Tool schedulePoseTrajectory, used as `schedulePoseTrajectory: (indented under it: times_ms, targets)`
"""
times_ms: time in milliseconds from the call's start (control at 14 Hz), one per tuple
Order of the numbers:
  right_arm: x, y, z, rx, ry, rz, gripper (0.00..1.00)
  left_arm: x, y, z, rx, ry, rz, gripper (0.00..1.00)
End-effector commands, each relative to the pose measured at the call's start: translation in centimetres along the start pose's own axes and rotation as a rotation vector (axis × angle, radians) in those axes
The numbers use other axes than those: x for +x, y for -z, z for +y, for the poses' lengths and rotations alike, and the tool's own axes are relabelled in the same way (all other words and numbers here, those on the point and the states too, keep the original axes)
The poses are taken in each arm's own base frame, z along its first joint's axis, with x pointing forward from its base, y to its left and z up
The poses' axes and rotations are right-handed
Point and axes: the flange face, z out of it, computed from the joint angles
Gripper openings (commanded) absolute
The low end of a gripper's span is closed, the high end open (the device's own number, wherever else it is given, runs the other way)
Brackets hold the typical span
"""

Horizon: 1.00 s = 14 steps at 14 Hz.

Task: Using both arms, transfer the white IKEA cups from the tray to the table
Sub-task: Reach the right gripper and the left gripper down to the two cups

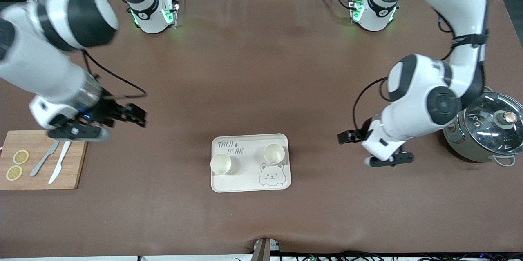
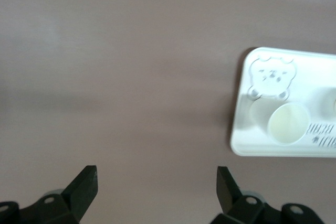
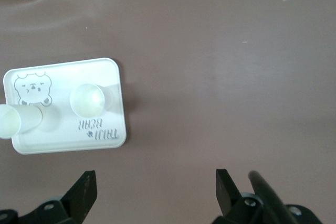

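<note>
Two white IKEA cups stand upright on the cream bear-printed tray (image 1: 245, 179) in the middle of the table. One cup (image 1: 221, 163) is toward the right arm's end, the other cup (image 1: 274, 153) toward the left arm's end. My right gripper (image 1: 79, 132) is open and empty over bare table between the cutting board and the tray. My left gripper (image 1: 390, 159) is open and empty over bare table between the tray and the pot. The left wrist view shows the left gripper (image 2: 156, 187), the tray (image 2: 262, 148) and a cup (image 2: 287, 123). The right wrist view shows the right gripper (image 3: 156, 190), the tray (image 3: 63, 72) and both cups (image 3: 89, 100) (image 3: 13, 120).
A wooden cutting board (image 1: 75, 171) with two knives (image 1: 61, 161) and lemon slices (image 1: 20, 157) lies at the right arm's end. A metal pot with a glass lid (image 1: 486, 132) stands at the left arm's end.
</note>
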Motion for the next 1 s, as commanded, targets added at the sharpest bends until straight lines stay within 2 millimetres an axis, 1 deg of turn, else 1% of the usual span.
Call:
schedulePoseTrajectory:
  times_ms: [0, 143, 214, 286, 357, 429, 500, 571, 786, 929]
  targets:
    - [1.7, -4.6, -2.9, -0.004, -0.008, 0.026, 1.00, 0.4, -2.0, 3.1, -0.022, 0.055, 0.022, 1.00]
    - [2.3, -7.7, -3.6, -0.005, -0.005, 0.029, 1.00, 0.3, -3.9, 5.6, -0.035, 0.094, 0.046, 1.00]
    - [2.6, -9.1, -4.3, 0.001, 0.003, 0.039, 1.00, 0.2, -4.8, 6.8, -0.045, 0.121, 0.061, 1.00]
    - [2.7, -10.8, -5.1, 0.005, 0.013, 0.044, 1.00, 0.2, -5.4, 7.6, -0.060, 0.155, 0.081, 1.00]
    - [2.9, -12.3, -5.7, 0.011, 0.001, 0.056, 1.00, 0.0, -6.5, 8.4, -0.070, 0.169, 0.094, 1.00]
    - [2.9, -13.6, -6.3, 0.018, -0.010, 0.068, 1.00, -0.6, -7.7, 9.6, -0.074, 0.170, 0.100, 1.00]
    - [2.8, -15.1, -7.3, 0.022, -0.006, 0.079, 1.00, -0.9, -8.7, 10.3, -0.081, 0.184, 0.106, 1.00]
    - [2.8, -16.0, -7.8, 0.019, 0.003, 0.098, 1.00, -1.0, -9.6, 10.8, -0.092, 0.197, 0.119, 1.00]
    - [3.0, -17.5, -7.8, 0.016, 0.004, 0.109, 1.00, -2.1, -12.1, 12.7, -0.104, 0.202, 0.130, 1.00]
    - [3.0, -19.2, -7.8, 0.014, 0.004, 0.104, 1.00, -2.7, -13.5, 13.5, -0.096, 0.195, 0.129, 1.00]
